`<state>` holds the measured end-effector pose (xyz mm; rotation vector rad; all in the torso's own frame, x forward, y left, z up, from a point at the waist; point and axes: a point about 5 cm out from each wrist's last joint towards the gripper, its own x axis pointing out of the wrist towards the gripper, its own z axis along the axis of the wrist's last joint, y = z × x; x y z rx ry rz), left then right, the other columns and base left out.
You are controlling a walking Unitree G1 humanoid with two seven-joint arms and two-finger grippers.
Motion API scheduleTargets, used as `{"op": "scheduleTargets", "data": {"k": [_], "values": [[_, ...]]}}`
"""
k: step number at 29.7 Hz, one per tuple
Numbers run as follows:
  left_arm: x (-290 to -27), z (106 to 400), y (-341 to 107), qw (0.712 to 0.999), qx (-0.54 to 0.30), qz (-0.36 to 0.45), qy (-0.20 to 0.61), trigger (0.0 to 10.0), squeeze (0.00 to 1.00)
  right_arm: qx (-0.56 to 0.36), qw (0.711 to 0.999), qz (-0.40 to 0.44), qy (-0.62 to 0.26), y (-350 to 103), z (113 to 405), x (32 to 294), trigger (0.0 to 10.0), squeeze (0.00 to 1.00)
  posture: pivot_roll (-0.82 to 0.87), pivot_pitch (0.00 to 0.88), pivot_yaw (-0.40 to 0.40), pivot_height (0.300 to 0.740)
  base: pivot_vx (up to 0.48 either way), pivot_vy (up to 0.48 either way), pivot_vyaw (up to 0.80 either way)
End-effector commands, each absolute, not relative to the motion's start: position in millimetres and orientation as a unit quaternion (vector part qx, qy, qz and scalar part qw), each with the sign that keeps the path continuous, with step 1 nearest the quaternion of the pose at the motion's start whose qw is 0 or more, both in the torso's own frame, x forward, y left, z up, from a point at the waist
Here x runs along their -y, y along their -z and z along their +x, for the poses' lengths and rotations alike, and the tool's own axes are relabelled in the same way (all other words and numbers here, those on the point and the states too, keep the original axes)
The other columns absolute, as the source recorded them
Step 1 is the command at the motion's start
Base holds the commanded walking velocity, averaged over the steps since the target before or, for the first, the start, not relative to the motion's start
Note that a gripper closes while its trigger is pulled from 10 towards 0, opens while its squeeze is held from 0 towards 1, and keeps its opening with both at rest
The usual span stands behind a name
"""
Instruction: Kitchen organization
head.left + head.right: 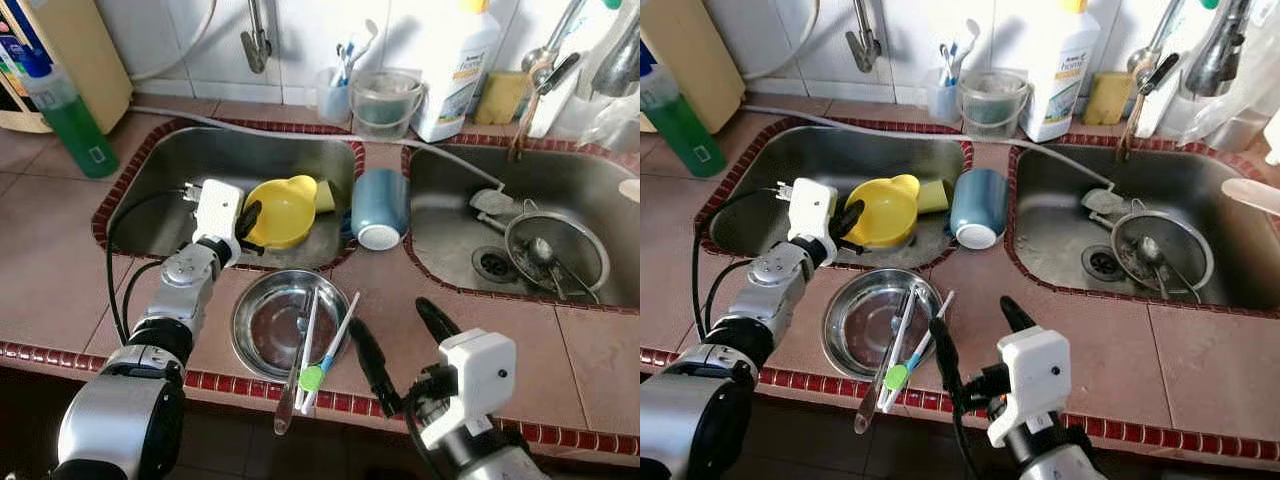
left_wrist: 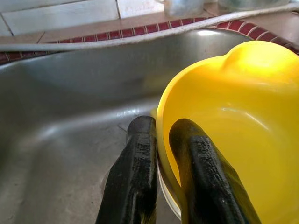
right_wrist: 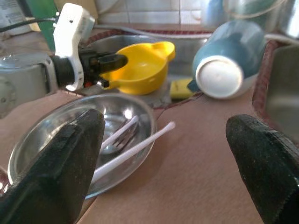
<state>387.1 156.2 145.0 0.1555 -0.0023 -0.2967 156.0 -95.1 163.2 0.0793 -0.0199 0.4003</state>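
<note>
The left gripper (image 1: pixel 250 218) was down in the left sink (image 1: pixel 160 170). Its jaws were nearly closed, pinching the near rim of the yellow bowl (image 1: pixel 285 210), with one finger inside the bowl and one outside. The bowl was up off the sink floor, tipped a bit, with a yellow sponge (image 1: pixel 324 196) just to the right of it. A blue cup (image 1: pixel 379 208) lay on its side on the strip between the two sinks, near the bowl.

I thought the step was to lift the bowl out of the sink. The hold was only on a thin edge, so the bowl could swing or slip. It would be best to squeeze tight first, then lift slowly and straight up, keeping clear of the sink wall and the blue cup.

The right gripper (image 1: pixel 395 345) waited over the bench (image 1: pixel 480 310) with its jaws wide open and nothing in them. Just beside it was a metal dish (image 1: pixel 262 325) on the bench with a fork (image 1: pixel 303 335) and a toothbrush (image 1: pixel 328 355) lying across it. The bowl should come down away from those, on a bare bit of bench.
</note>
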Motion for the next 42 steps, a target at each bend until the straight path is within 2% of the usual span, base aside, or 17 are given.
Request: {"op": "scheduleTargets", "data": {"k": [1,7,15,16,17,42], "values": [[-160,390,-151,0.986,0.008,0.084,0.141,10.0,0.00,0.010,0.979,0.041,-0.199,-167,151,93,10.0,0.00,-0.38,0.213,0.060,0.740,0.000,0.000,0.00],[-169,392,-150,0.991,-0.008,0.086,0.100,10.0,0.00,0.003,0.980,0.046,-0.191,-168,148,92,10.0,0.00,-0.38,0.220,0.068,0.740,0.000,0.000,0.00],[-170,394,-154,0.990,-0.011,0.092,0.102,10.0,0.00,0.002,0.981,0.047,-0.188,-169,146,90,10.0,0.00,-0.40,0.218,0.078,0.740,0.000,0.000,0.00],[-170,394,-155,0.990,-0.007,0.097,0.104,10.0,0.77,0.001,0.981,0.047,-0.187,-169,145,90,10.0,0.00,-0.40,0.216,0.079,0.740,0.000,0.000,0.00],[-170,395,-156,0.990,-0.007,0.091,0.104,10.0,1.00,0.001,0.981,0.046,-0.187,-169,145,90,10.0,0.00,-0.40,0.216,0.079,0.740,0.000,0.000,0.00],[-172,397,-161,0.991,0.000,0.082,0.108,10.0,1.00,0.024,0.983,0.044,-0.174,-171,161,89,10.0,0.00,-0.39,0.146,0.089,0.740,0.000,0.000,0.00]]}}
